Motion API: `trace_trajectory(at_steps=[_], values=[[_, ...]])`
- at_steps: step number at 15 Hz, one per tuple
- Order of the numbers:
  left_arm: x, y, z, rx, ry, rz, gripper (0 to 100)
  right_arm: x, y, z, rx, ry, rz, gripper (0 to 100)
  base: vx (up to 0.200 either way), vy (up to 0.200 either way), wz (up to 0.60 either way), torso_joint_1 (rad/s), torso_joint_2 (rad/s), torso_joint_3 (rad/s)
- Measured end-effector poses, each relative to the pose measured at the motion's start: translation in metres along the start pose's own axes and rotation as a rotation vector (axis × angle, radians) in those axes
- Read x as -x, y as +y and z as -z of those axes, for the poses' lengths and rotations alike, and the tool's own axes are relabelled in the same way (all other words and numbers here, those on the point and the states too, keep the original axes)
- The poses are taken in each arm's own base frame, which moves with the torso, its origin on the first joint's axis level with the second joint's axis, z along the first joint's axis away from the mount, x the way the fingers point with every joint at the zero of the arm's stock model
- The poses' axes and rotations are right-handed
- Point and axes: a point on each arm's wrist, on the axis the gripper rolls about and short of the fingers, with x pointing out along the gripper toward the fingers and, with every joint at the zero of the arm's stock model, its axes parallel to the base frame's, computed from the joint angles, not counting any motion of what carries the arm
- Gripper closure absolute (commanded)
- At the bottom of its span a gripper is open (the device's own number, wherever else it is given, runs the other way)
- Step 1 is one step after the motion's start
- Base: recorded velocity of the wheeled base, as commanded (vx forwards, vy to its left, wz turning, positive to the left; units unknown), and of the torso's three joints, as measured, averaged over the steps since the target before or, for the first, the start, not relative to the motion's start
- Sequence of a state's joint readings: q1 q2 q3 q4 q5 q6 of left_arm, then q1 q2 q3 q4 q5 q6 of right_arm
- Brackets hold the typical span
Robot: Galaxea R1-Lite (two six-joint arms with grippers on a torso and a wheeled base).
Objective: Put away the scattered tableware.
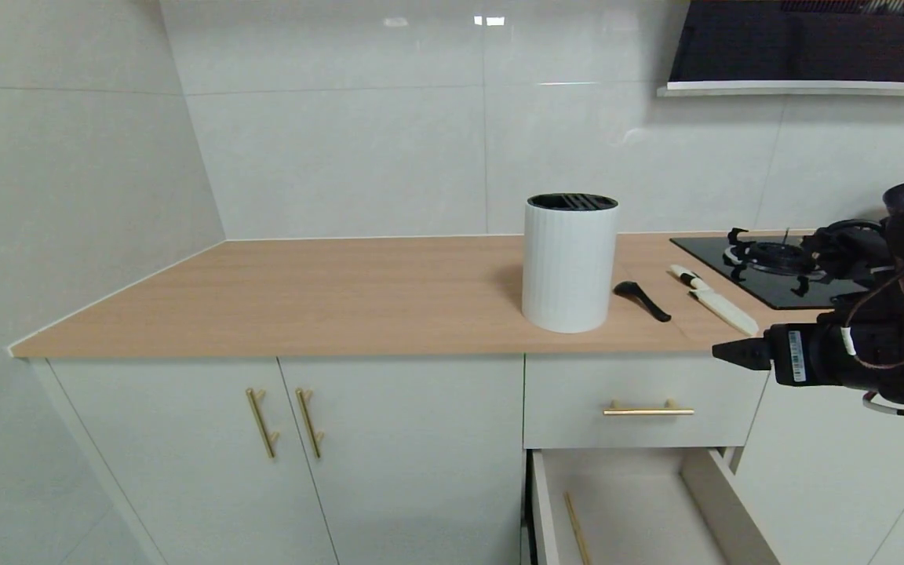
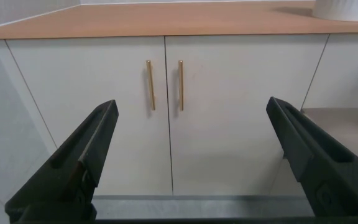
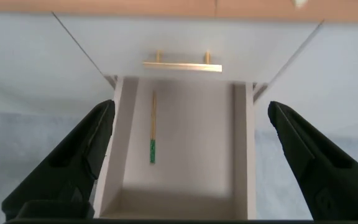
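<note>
The black spoon [image 1: 642,300] and the white knife [image 1: 715,300] lay flat on the bench [image 1: 342,298], close beside each other. They sat between the tall white holder [image 1: 569,263] and the stove [image 1: 774,267]. The spoon was just beside the holder's base. Below the bench, 1 drawer [image 1: 703,486] stood open with 1 thin chopstick [image 3: 153,127] on its floor.

Both items looked light and stiff. The spoon's handle was slim and lay low against the wood, so a grip across the middle of the handle would probably work best, with the fingers coming down on either side. Its smooth finish could slip under a shallow pinch.

The knife looked the riskier piece. Its pale blade pointed toward the bench's front edge and might be brittle if dropped. The handle, at the end nearer the wall, seemed the sensible place to hold it. Its thicker section would give the pads more to bite on.

The right pincer [image 3: 190,104] hung over the open drawer with its fingers spread wide and nothing between them. The left pincer [image 2: 191,102] was also apart and empty, low in front of the 2 cupboard doors [image 2: 166,124].
</note>
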State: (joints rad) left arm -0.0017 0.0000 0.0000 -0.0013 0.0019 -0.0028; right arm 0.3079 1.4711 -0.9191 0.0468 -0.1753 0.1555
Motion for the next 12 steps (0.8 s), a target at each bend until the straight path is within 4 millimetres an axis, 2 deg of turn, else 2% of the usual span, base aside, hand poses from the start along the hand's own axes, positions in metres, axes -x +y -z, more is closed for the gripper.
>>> trace_trajectory(at_steps=[2,4,8,10,12], values=[[0.000,0.000,0.000,0.000,-0.001,0.000,0,-0.014,-0.004,-0.012,0.015,-0.081,-0.015,0,0.000,0.000,0.00,0.000,0.00,0.000],[0.000,0.000,0.000,0.000,0.000,0.000,0,-0.039,-0.013,-0.030,0.041,-0.147,-0.040,0,0.000,0.000,0.00,0.000,0.00,0.000],[0.000,0.000,0.000,0.000,-0.001,0.000,0,-0.107,-0.030,-0.061,0.083,-0.173,-0.064,0,0.000,0.000,0.00,0.000,0.00,0.000],[0.000,0.000,0.000,0.000,0.000,0.000,0,-0.142,-0.035,-0.067,0.096,-0.162,-0.080,0,0.000,0.000,0.00,0.000,0.00,0.000],[0.000,0.000,0.000,0.000,-0.001,-0.001,0,-0.170,-0.037,-0.065,0.106,-0.129,-0.088,0,0.000,0.000,0.00,0.000,0.00,0.000]])
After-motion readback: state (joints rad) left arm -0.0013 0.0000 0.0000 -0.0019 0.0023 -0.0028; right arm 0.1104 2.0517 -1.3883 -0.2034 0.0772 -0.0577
